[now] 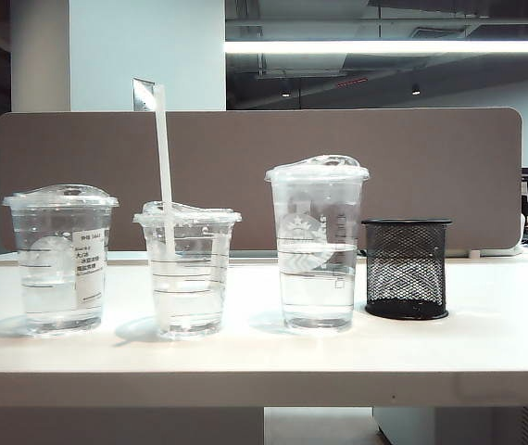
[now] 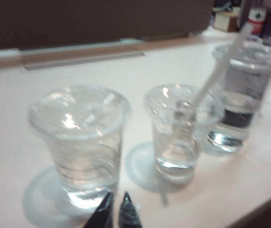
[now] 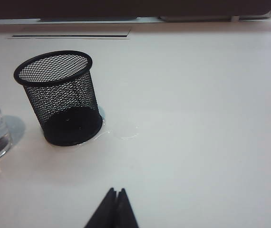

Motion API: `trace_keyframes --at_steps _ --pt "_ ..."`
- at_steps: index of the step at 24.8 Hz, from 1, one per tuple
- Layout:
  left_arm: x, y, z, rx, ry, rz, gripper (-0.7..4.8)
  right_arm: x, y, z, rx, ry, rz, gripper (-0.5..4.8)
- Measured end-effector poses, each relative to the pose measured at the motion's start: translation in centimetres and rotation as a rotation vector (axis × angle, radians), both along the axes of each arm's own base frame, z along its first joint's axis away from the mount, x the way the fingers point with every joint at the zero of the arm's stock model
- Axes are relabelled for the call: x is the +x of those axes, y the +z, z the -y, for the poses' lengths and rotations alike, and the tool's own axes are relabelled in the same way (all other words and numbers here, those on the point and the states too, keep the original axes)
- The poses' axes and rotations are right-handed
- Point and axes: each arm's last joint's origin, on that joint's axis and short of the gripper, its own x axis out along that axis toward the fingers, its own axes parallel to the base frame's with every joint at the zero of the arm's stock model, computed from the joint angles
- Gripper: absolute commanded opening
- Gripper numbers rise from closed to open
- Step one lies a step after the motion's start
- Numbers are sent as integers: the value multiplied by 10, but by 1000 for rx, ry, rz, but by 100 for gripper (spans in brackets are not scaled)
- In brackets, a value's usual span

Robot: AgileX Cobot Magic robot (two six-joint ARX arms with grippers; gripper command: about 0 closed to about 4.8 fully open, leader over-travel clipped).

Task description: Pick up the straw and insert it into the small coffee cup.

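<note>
Labelled cup (image 1: 60, 260): clear ribbed plastic, domed lid, leftmost on white table (image 1: 486, 343).
Small coffee cup (image 1: 187, 269): clear, ringed, flattish lid, middle-left.
Straw (image 1: 163, 158): thick, white, near upright through that lid.
Mesh holder (image 1: 406, 269): black, cylindrical, rightmost.
Left gripper (image 2: 115, 213): wrist view only; blurred tips seemingly together, empty.
Right gripper (image 3: 115, 209): tips together, empty.

White tabletop (image 1: 486, 343). Left: dome-lidded cup (image 1: 60, 260), white label, part-filled with water. Right of centre: tallest cup (image 1: 317, 246), water inside. Far right: black mesh pen holder (image 1: 406, 269), upright. Brown partition (image 1: 384, 167) behind.
</note>
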Motion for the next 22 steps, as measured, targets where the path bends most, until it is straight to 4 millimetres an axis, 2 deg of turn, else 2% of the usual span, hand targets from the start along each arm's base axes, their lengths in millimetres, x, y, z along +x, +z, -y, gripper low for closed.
trace_keyframes --at_steps 5,7,12,22 --pt "2 -4 -13 1 161 -12 21 0 0 0 0 0 0 0" --pt "4 -13 -15 8 231 -55 21 0 0 0 0 0 0 0" --pt "4 -16 -18 -10 400 -103 21 0 0 0 0 0 0 0" --pt "4 -16 -16 -42 399 -116 21 0 0 0 0 0 0 0"
